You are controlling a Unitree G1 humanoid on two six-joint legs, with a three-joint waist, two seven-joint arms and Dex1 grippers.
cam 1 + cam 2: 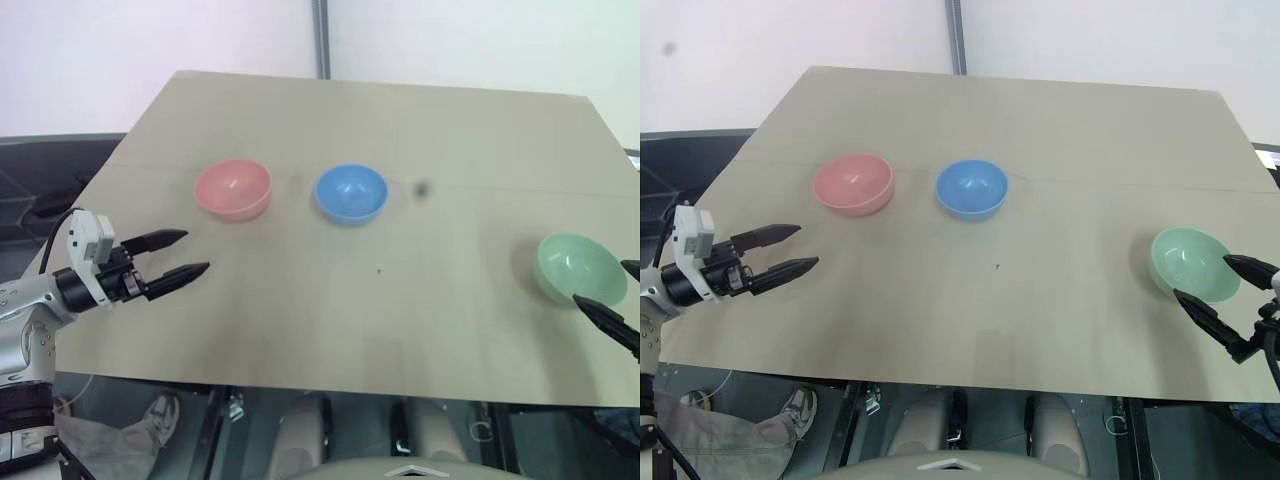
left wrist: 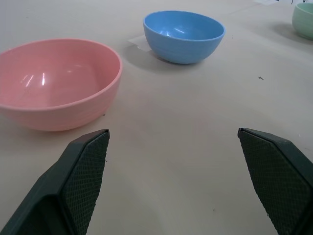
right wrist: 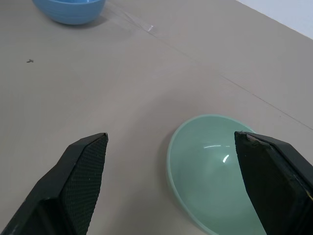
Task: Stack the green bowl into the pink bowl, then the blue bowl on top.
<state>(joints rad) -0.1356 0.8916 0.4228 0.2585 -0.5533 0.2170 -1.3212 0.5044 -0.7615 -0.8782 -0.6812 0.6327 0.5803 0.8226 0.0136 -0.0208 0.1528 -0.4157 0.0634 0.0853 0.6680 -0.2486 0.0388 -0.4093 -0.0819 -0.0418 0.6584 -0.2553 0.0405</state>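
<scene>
**Both grippers wide open, three bowls apart on the surface**

The left gripper hangs just above the tan surface with its two black fingers spread wide and nothing between them. Ahead of its fingertips and a little to its left sits the pink bowl, upright and empty, near but not touching. Beyond the pink bowl, farther along the direction the left gripper points, stands the blue bowl, also upright and empty, apart from its pink neighbour.

The right gripper is likewise spread wide and holds nothing. The green bowl stands right at its fingertips: in the right wrist view one finger reaches over the bowl's rim while the other finger lies over bare surface beside it. Whether the fingertips touch the bowl cannot be told. From this gripper the blue bowl lies well ahead, far across the surface, and the pink bowl farther still.

All three bowls stand separately, none nested in another.
</scene>
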